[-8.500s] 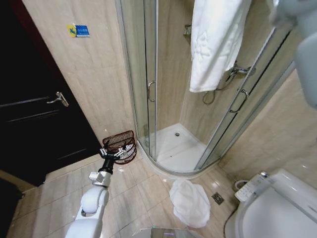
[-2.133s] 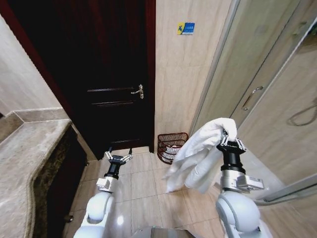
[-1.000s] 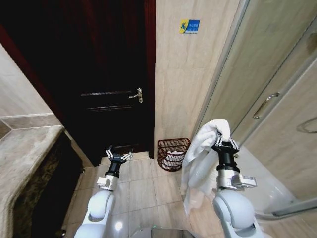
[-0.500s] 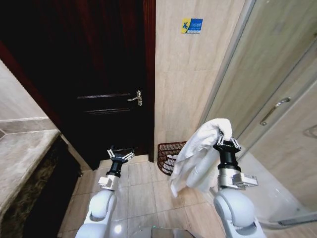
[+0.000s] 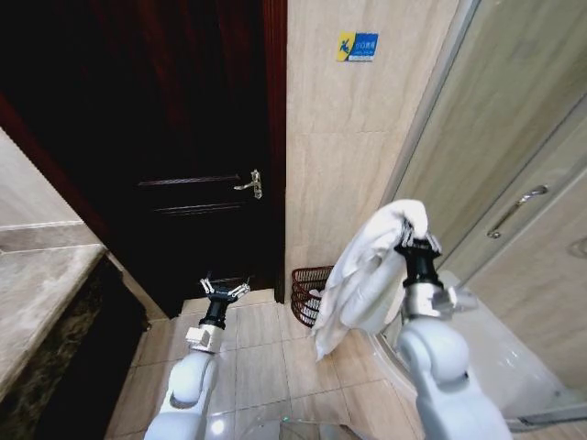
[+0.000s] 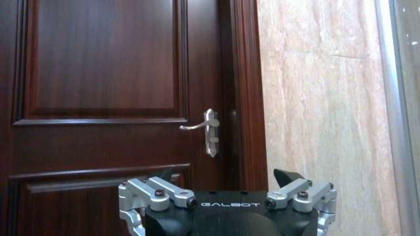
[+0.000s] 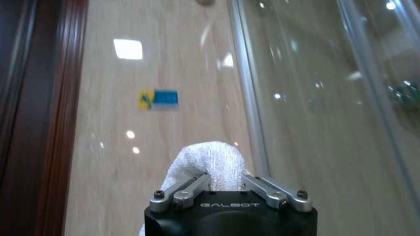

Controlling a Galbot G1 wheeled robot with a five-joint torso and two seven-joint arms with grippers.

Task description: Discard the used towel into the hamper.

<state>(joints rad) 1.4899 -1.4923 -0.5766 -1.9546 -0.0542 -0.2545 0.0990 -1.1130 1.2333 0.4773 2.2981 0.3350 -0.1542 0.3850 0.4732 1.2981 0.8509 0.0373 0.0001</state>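
Towel [image 5: 367,275] now nearer, half hiding hamper [image 5: 305,291].

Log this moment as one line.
right gripper: shut on towel, lowered | left gripper: open, idle, low | hamper: by wall, towel not in

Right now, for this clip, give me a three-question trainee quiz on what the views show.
1. True or false: the towel is already inside the hamper.
2. Which gripper holds the towel: A left, B right?
3. Fill in: the hamper stands on the floor against the tiled wall, beside the dark ____.

Key: 1 false; it hangs from the right gripper. 2 B; the left gripper is open and empty. 3 door.
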